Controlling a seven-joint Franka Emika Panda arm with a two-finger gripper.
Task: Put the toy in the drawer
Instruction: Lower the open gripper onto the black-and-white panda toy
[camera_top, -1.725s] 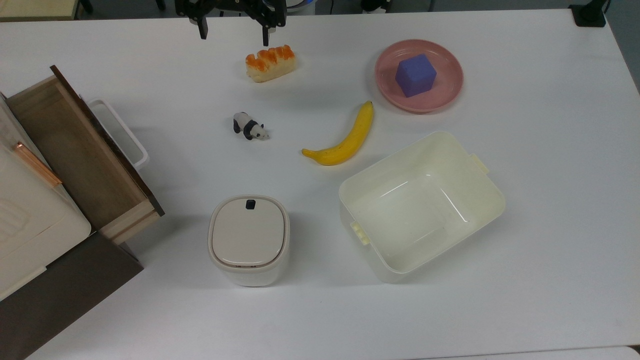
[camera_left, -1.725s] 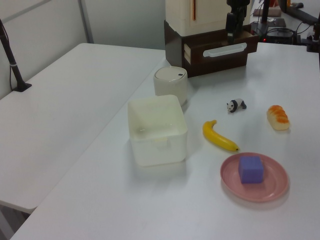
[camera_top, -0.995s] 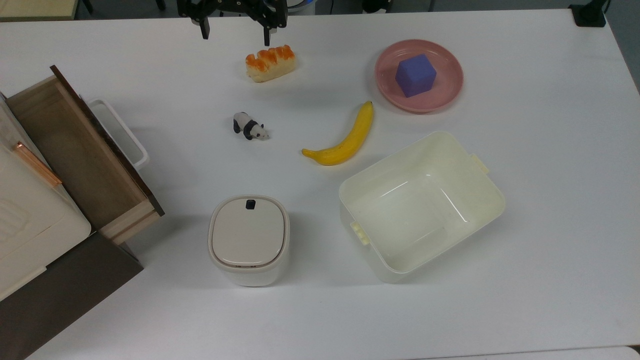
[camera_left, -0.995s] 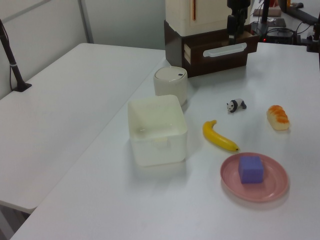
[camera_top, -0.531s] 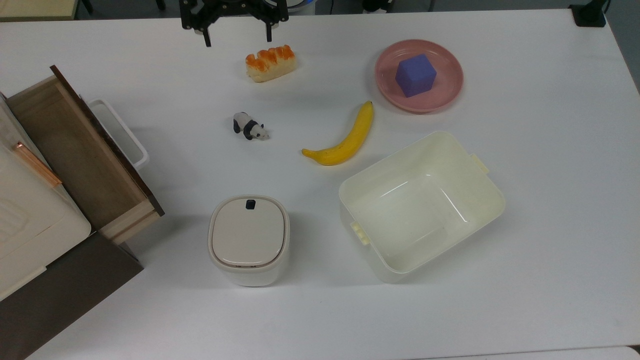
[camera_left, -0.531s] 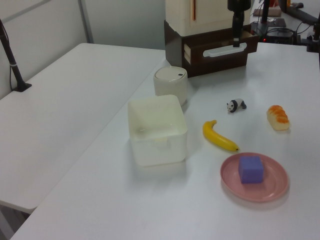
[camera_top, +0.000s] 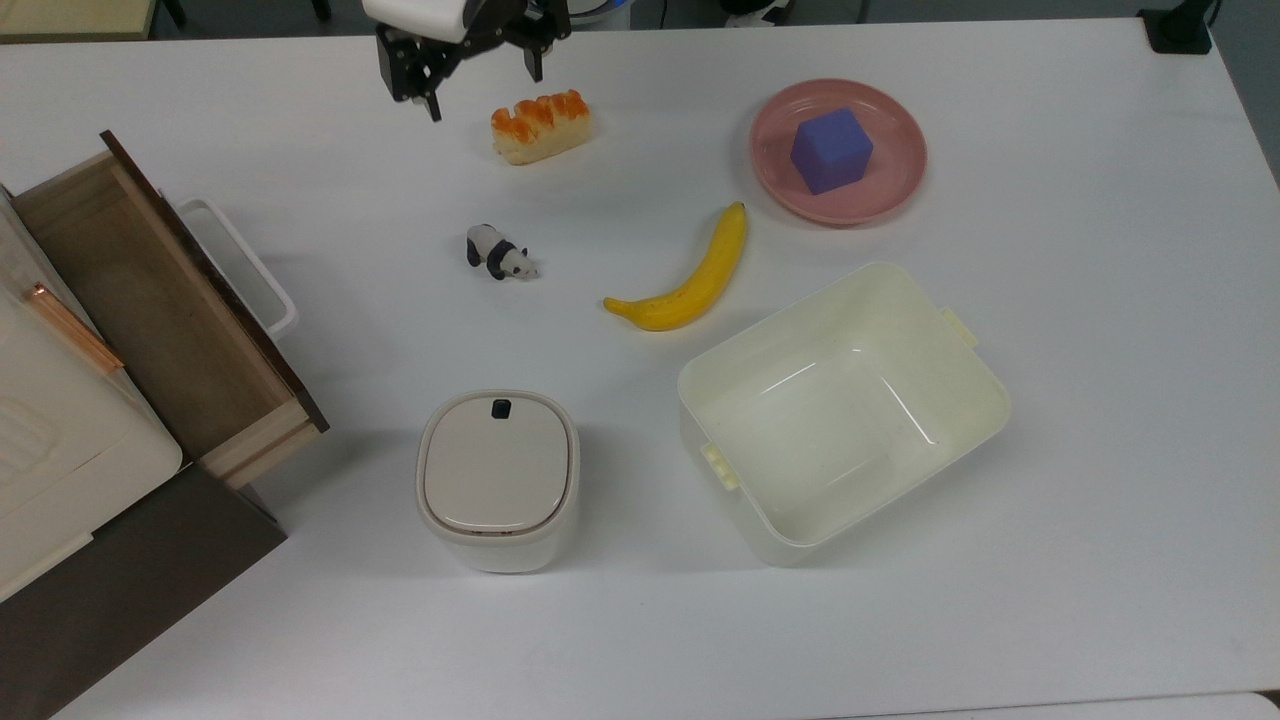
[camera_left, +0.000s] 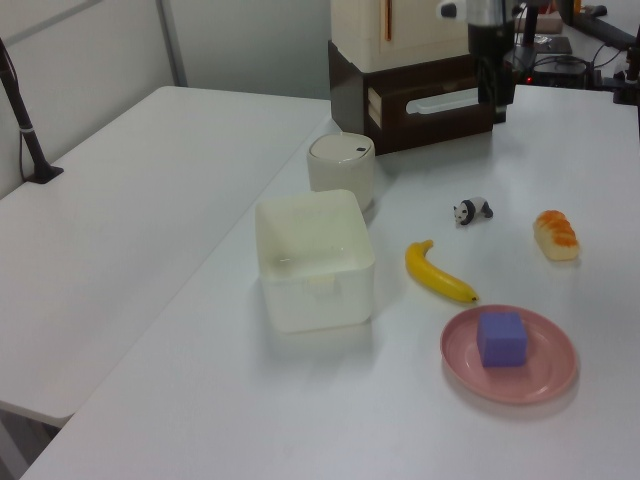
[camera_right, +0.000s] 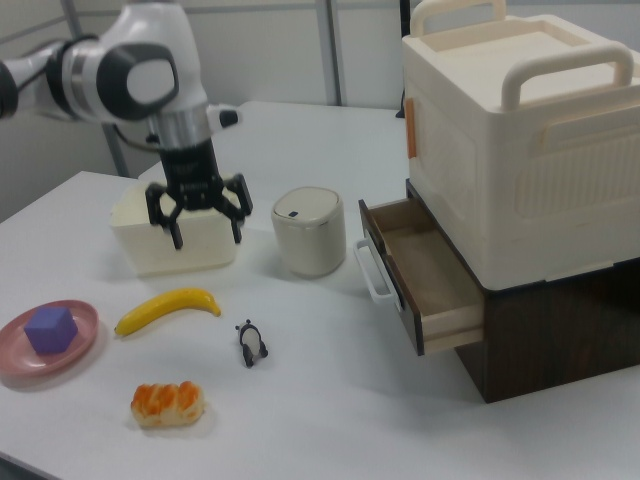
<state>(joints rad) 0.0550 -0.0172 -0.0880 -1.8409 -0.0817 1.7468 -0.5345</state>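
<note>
Nearest in the top view: lidded bin (camera_top: 497, 480) and cream tub (camera_top: 842, 410), clear of any path. Mid-table, the toy (camera_top: 499, 251), standing free on all fours, well apart from the banana (camera_top: 688, 279) on the top view's right, so open to a grasp from above. On the top view's left, the drawer (camera_top: 150, 310), pulled out and ready to receive. Farthest, beside the bread piece (camera_top: 541, 124), the gripper (camera_top: 480, 82), hovering with fingers spread and holding nothing, probably readied for the toy.

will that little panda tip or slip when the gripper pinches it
The panda looks rigid and very light, so it probably won't sag. It stands on short legs with a rounded body, so a nudge from one finger may topple it. Its glossy-looking curves might slip unless the open gripper closes across its flanks.
</note>
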